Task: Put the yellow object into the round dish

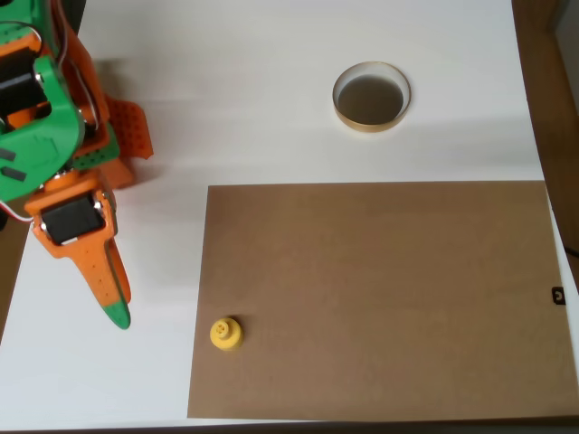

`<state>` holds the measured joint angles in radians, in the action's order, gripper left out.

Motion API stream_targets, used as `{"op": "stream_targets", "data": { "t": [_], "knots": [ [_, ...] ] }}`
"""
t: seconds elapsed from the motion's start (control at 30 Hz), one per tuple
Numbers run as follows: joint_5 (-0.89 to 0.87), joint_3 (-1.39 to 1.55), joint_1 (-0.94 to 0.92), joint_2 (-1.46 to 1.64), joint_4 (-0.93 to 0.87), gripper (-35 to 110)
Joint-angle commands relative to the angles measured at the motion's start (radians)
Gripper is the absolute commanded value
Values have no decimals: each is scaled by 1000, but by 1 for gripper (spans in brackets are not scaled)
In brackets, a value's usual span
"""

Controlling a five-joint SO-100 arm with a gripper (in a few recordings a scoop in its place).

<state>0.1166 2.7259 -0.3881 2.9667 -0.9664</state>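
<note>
Overhead view: the arm (50,136), orange and green, occupies the left side of the white table (271,90). Its gripper (113,289) points toward the lower edge of the picture; one long orange finger with a green tip (118,315) is visible, and whether the jaws are apart or together cannot be determined from this angle. Nothing is seen between them. The yellow object (226,333) stands on the left edge of a brown cardboard sheet (380,298), near the sheet's lower left corner and just right of the fingertip, not touching it. The round dish (372,96) rests on the bare table above the sheet, well apart from the yellow object.
</note>
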Motion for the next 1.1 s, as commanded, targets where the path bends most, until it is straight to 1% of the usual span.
{"op": "stream_targets", "data": {
  "t": [0.0, 0.23, 0.67, 0.8, 1.07],
  "knots": [
    [41, -172, 12, -144, -5, 21],
    [91, -287, 126, -221, -69, 23],
    [91, -459, 196, -531, -140, 29],
    [74, -522, 207, -644, -170, 32],
    [48, -660, 230, -851, -235, 32]
  ]
}}
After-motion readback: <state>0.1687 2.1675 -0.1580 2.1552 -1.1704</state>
